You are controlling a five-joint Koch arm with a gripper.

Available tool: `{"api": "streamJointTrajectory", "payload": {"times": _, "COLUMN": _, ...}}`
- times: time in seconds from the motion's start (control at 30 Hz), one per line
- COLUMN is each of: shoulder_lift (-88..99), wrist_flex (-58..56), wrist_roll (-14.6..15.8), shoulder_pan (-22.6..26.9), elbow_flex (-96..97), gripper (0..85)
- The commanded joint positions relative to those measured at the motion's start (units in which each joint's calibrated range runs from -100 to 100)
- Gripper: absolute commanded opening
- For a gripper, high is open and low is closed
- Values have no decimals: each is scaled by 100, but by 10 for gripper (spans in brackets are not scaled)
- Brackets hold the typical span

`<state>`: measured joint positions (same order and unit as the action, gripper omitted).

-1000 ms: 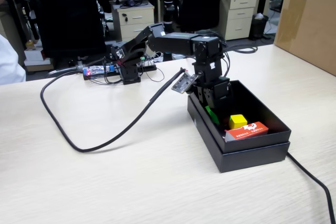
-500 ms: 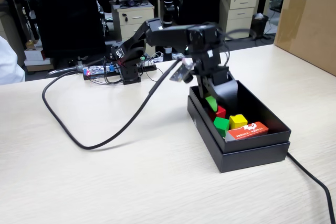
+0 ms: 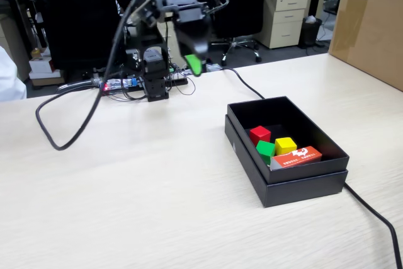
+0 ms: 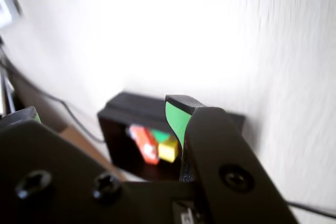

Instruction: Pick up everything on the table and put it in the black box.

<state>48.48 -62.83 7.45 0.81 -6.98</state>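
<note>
1. I am pulling my end effector (image 3: 194,61) up and back from the black box (image 3: 242,146); its jaws are standing apart, gripping nothing.
2. The red cube (image 3: 259,134), green cube (image 3: 265,148) and yellow cube (image 3: 285,145) are all lying in the box beside a red-and-white carton (image 3: 296,156); I am judging the task complete.
3. The box's long axis is running from near right to far left across the surface (image 3: 157,181) in the fixed view.

The worktop (image 3: 126,206) is a pale wood-grain laminate, smooth with a soft sheen; in the wrist view it washes out to white glare. The box (image 3: 301,184) looks like matt black card, its doubled rim dull. Inside it, the red cube (image 3: 259,134), green cube (image 3: 265,148) and yellow cube (image 3: 285,145) look smooth and solid-coloured, and the carton (image 3: 297,156) at their 4 o'clock is glossy printed card. The gripper (image 3: 194,62) is matt black plastic with a smooth green pad (image 4: 177,120) and dark screws. The big box (image 3: 371,23) is plain brown cardboard.
</note>
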Motion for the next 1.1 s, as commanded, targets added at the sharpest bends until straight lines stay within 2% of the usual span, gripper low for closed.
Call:
{"api": "streamJointTrajectory", "payload": {"times": 0.0, "shoulder_lift": 1675, "wrist_flex": 1562, "wrist_roll": -147, "shoulder_pan": -171, "elbow_flex": 1342, "gripper": 484}}
{"api": "streamJointTrajectory", "payload": {"times": 0.1, "shoulder_lift": 2972, "wrist_flex": 2400, "wrist_roll": -156, "shoulder_pan": -195, "elbow_flex": 3318, "gripper": 493}}
{"api": "streamJointTrajectory", "payload": {"times": 0.43, "shoulder_lift": 4991, "wrist_flex": 3808, "wrist_roll": -161, "shoulder_pan": -10, "elbow_flex": 6609, "gripper": 512}}
{"api": "streamJointTrajectory", "payload": {"times": 0.5, "shoulder_lift": 5095, "wrist_flex": 3990, "wrist_roll": -166, "shoulder_pan": 0, "elbow_flex": 7036, "gripper": 517}}
{"api": "streamJointTrajectory", "payload": {"times": 0.73, "shoulder_lift": 5141, "wrist_flex": 5277, "wrist_roll": -513, "shoulder_pan": -5, "elbow_flex": 8450, "gripper": 520}}
{"api": "streamJointTrajectory", "payload": {"times": 1.07, "shoulder_lift": 5106, "wrist_flex": 6746, "wrist_roll": -811, "shoulder_pan": 59, "elbow_flex": 9837, "gripper": 511}}
